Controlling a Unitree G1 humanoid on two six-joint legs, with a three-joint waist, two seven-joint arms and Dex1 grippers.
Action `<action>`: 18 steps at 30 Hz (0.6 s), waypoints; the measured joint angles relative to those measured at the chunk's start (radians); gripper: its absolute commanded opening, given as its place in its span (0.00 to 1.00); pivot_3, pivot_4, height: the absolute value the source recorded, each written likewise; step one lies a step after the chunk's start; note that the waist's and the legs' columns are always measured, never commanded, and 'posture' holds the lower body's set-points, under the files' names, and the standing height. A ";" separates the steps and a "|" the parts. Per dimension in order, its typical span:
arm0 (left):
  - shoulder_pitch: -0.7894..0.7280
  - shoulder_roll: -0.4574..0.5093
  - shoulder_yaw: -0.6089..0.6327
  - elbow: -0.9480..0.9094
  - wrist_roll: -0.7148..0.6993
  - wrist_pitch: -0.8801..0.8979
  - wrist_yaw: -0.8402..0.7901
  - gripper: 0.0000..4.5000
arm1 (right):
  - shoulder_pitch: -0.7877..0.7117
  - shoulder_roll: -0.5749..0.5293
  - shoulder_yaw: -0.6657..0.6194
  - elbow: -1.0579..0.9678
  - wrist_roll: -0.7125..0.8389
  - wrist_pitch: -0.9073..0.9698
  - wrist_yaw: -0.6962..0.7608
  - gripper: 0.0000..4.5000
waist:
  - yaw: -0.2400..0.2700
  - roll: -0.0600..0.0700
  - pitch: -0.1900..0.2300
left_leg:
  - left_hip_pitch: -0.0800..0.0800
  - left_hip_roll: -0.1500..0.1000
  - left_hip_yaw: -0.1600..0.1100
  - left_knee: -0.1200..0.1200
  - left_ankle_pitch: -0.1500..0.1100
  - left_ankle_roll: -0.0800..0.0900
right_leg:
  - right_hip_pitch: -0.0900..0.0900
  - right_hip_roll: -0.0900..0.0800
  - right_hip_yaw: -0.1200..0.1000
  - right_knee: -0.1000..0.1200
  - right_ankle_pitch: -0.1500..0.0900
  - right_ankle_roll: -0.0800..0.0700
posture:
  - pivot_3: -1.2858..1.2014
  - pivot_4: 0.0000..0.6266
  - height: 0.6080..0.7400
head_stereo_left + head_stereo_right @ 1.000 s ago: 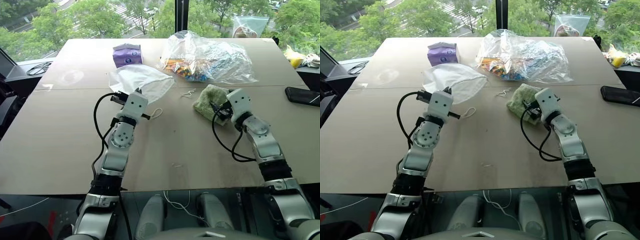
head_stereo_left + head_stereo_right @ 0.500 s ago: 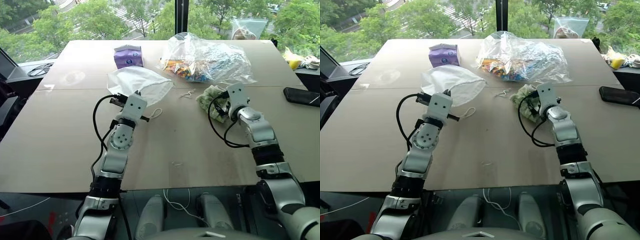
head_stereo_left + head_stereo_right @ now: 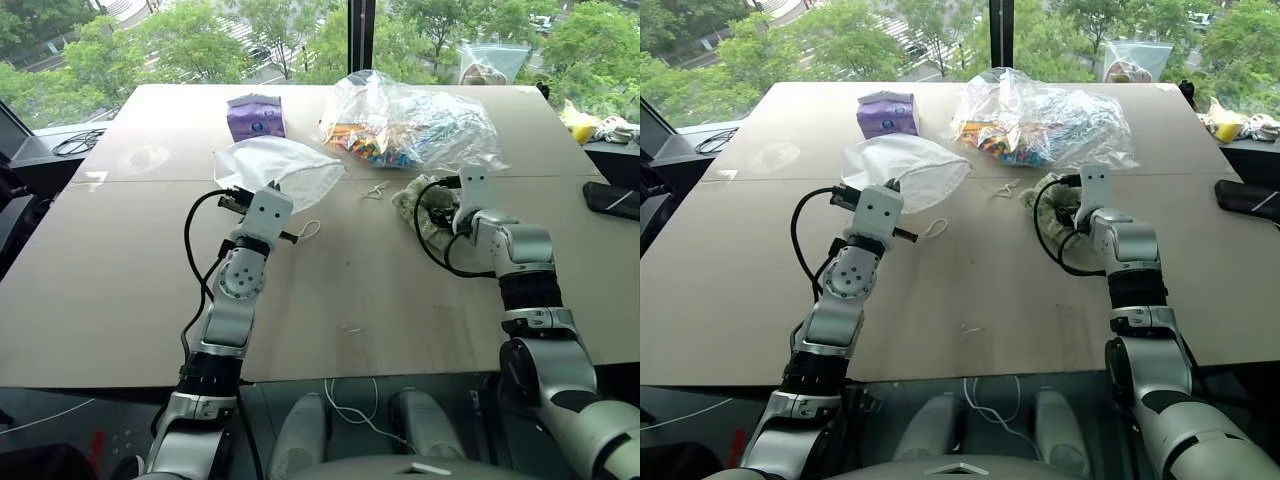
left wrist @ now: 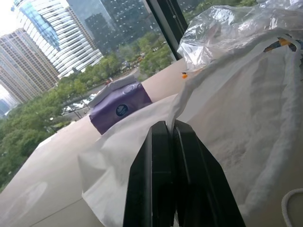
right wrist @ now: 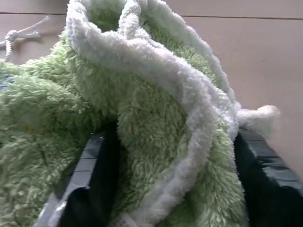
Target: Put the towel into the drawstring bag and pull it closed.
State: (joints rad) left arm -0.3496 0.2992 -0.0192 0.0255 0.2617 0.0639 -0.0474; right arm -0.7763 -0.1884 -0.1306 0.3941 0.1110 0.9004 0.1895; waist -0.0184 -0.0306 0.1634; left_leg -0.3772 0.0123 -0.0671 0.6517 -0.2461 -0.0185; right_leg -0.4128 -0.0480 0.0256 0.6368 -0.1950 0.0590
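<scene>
The right gripper [image 5: 175,156] has its jaws on either side of a bunched fold of the towel [image 3: 425,200], about half-way in, and whether they already pinch it firmly is hard to tell. If they grip only the outer pile, the fluffy cloth may slip out on the lift, or one loose end could drag across the surface [image 3: 120,290] and snag the stray cord [image 3: 377,188] lying just left of it. The black cable looping beside the wrist could also catch the cloth.

The left gripper [image 4: 171,124] has its jaws pressed fully together on the edge of the drawstring bag [image 3: 285,165], holding a thin pinch of fabric; that hold looks slight, so the mouth may sag shut and leave nothing for the towel to enter.

The towel is light green terry with a paler edge, crumpled into a heap at right of centre, just near of the clear plastic bag [image 3: 420,120]. The drawstring bag is white and thin, left of centre, near the purple packet [image 3: 254,114]
</scene>
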 measured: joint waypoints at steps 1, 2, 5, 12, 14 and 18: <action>0.000 -0.001 0.001 0.000 0.000 0.001 0.000 0.00 | 0.005 0.001 0.000 -0.008 0.006 0.009 0.001 0.34 | 0.000 -0.001 -0.002 | 0.000 0.000 0.000 0.000 0.000 0.000 | 0.000 0.000 0.000 0.000 0.000 0.000 | 0.52 0.24 1.00; 0.000 -0.003 0.001 0.000 0.000 0.001 0.000 0.00 | 0.013 0.002 0.000 -0.024 0.010 0.016 0.004 0.24 | -0.001 -0.002 -0.004 | 0.000 0.000 0.000 -0.001 0.000 0.000 | 0.000 0.000 0.000 0.000 -0.001 -0.002 | 0.52 0.24 1.00; 0.000 -0.006 0.002 0.000 0.000 0.005 0.000 0.00 | 0.028 0.015 -0.010 -0.058 0.029 0.037 0.011 0.02 | -0.005 -0.003 -0.004 | 0.000 0.000 0.000 -0.001 0.000 0.000 | 0.000 0.000 0.000 0.000 -0.001 -0.002 | 0.52 0.24 1.00; 0.000 -0.020 0.013 0.000 -0.026 0.021 -0.002 0.00 | 0.035 0.073 -0.170 -0.125 0.190 0.162 0.054 0.02 | -0.034 -0.002 -0.004 | 0.000 0.003 -0.001 -0.008 0.000 0.000 | -0.002 0.002 -0.001 -0.002 0.000 -0.001 | 0.52 0.24 1.00; -0.001 -0.024 0.020 0.000 -0.036 0.025 -0.009 0.00 | 0.042 0.122 -0.219 -0.140 0.288 0.235 0.102 0.02 | -0.047 0.000 -0.003 | 0.000 0.004 -0.001 -0.009 0.000 0.000 | -0.004 0.004 -0.001 -0.002 -0.001 -0.002 | 0.52 0.24 1.00; -0.008 -0.036 0.019 -0.009 -0.071 0.025 -0.029 0.00 | 0.062 0.181 -0.207 -0.212 0.477 0.426 0.216 0.02 | -0.047 0.011 0.006 | -0.006 0.005 -0.001 -0.009 0.000 0.000 | -0.010 0.005 0.000 0.000 0.001 -0.005 | 0.52 0.24 1.00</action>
State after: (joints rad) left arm -0.3574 0.2632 -0.0001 0.0160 0.1906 0.0886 -0.0766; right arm -0.7140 -0.0076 -0.3374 0.1821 0.5882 1.3264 0.4059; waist -0.0656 -0.0197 0.1697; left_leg -0.3830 0.0168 -0.0685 0.6422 -0.2461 -0.0184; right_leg -0.4231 -0.0434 0.0251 0.6371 -0.1937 0.0538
